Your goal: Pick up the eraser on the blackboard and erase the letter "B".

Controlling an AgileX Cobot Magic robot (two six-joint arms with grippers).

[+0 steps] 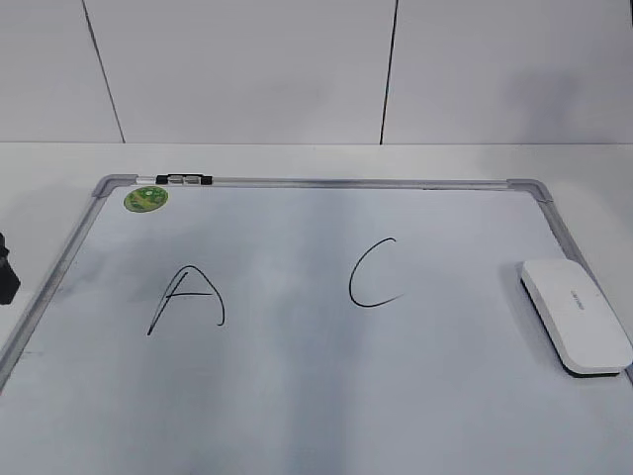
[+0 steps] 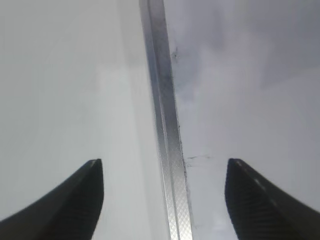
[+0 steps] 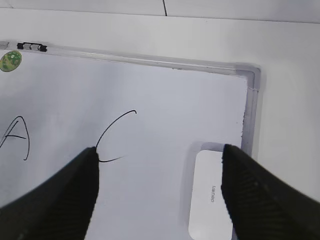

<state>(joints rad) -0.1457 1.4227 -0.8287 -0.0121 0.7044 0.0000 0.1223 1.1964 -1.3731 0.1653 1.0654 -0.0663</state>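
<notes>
The blackboard (image 1: 326, 183) is a white board in a grey metal frame lying flat on the table. The white eraser (image 1: 576, 315) lies on the board by its right frame, felt side down. No letter "B" shows; only a faint grey smear lies between the black "A" (image 1: 188, 297) and "C" (image 1: 371, 275). My right gripper (image 3: 160, 149) is open and empty above the board, with the eraser (image 3: 210, 200) just inside its right finger. My left gripper (image 2: 164, 162) is open and empty over the board's left frame (image 2: 165, 125); a black part of it shows at the left edge (image 1: 6, 269).
A round green sticker (image 1: 145, 198) sits in the board's top left corner. A small black-and-white clip (image 1: 184, 179) lies on the top frame. White table surrounds the board, with a white panelled wall behind.
</notes>
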